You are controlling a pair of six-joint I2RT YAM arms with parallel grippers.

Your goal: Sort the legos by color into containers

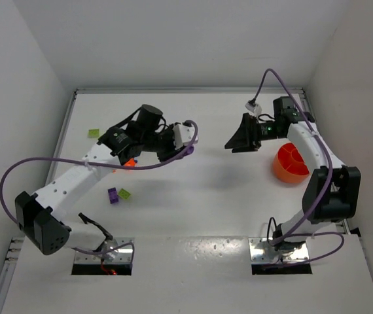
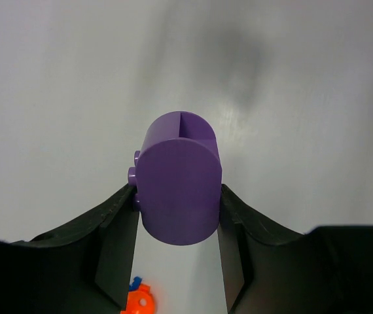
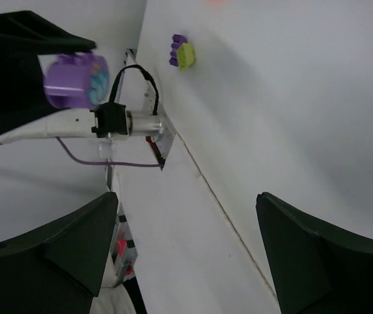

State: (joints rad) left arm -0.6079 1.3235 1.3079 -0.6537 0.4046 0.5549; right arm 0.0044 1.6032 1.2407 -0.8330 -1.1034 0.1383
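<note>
My left gripper [image 1: 187,148] is shut on a rounded purple lego [image 2: 178,186] and holds it above the table's middle. In the right wrist view the same purple lego [image 3: 72,80] shows studs and a teal edge. An orange lego [image 2: 139,301] lies on the table below the left jaws, with a bit of blue beside it. My right gripper [image 1: 236,135] hangs open and empty, pointing left toward the left gripper. The round orange container [image 1: 290,163] with inner dividers stands to the right of it. A purple lego [image 1: 112,195] and a lime lego [image 1: 125,193] lie together at the left.
Another lime lego [image 1: 93,133] lies at the far left near the wall. An orange lego [image 1: 129,162] sits under the left forearm. White walls close in the table at the left, back and right. Purple cables loop off both arms.
</note>
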